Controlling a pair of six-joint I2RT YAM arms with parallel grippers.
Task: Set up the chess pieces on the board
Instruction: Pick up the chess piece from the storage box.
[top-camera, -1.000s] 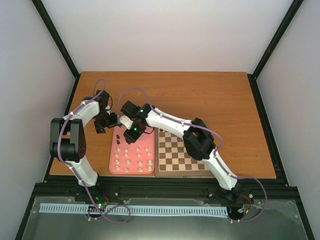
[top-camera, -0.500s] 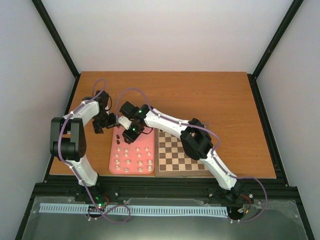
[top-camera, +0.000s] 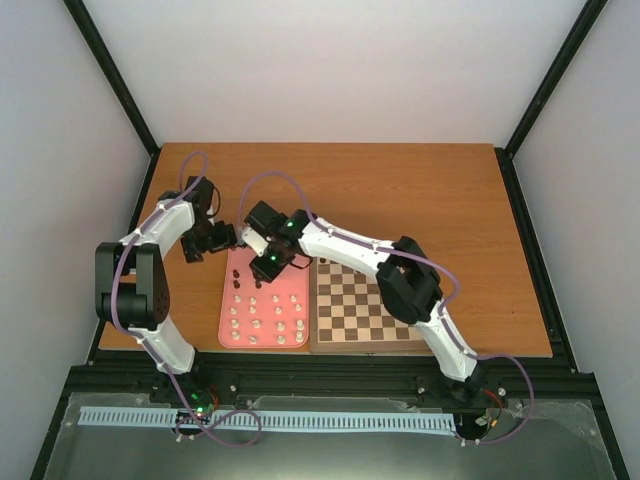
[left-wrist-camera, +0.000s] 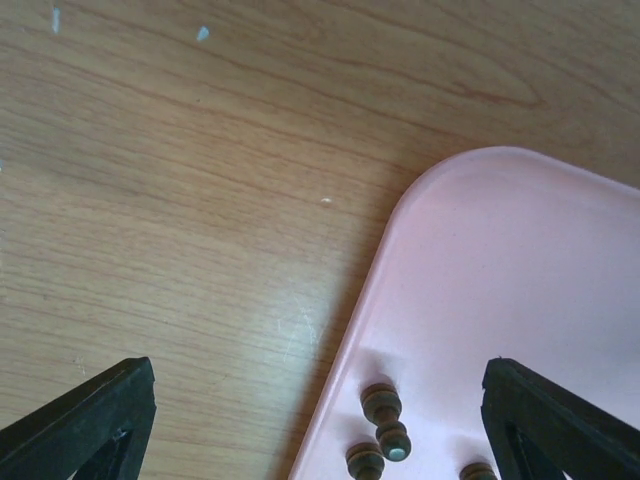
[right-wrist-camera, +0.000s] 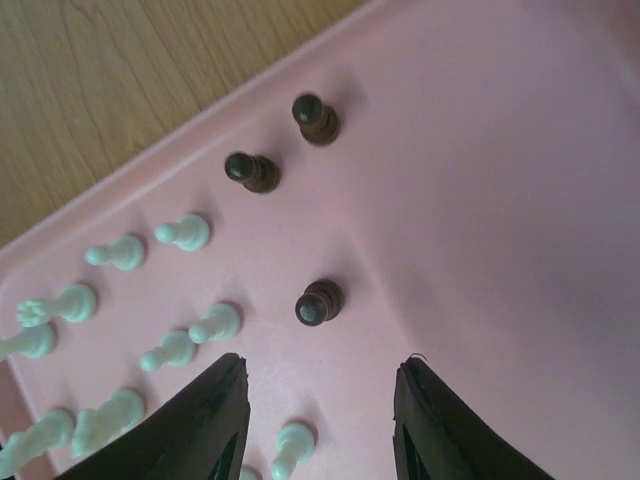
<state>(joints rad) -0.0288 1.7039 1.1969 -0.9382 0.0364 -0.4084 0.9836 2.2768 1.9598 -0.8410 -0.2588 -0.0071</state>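
Currently our right tool (right-wrist-camera: 320, 392) hangs half-open and empty over the pink tray (right-wrist-camera: 520, 200); an upright dark pawn (right-wrist-camera: 318, 302) stands just ahead of its gap. Our left tool (left-wrist-camera: 318, 378), wide open and empty at the tray's corner, seems farther.

Chess pieces (top-camera: 262, 318) stand in the tray (top-camera: 297, 285) (just left of the board (top-camera: 362, 310)) on the table (top-camera: 400, 190).

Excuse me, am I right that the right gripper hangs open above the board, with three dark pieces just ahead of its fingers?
Not quite. The right gripper hangs open above the pink tray, not the board. The right wrist view shows the pink surface beneath it, with the three dark pieces standing on that tray just ahead.
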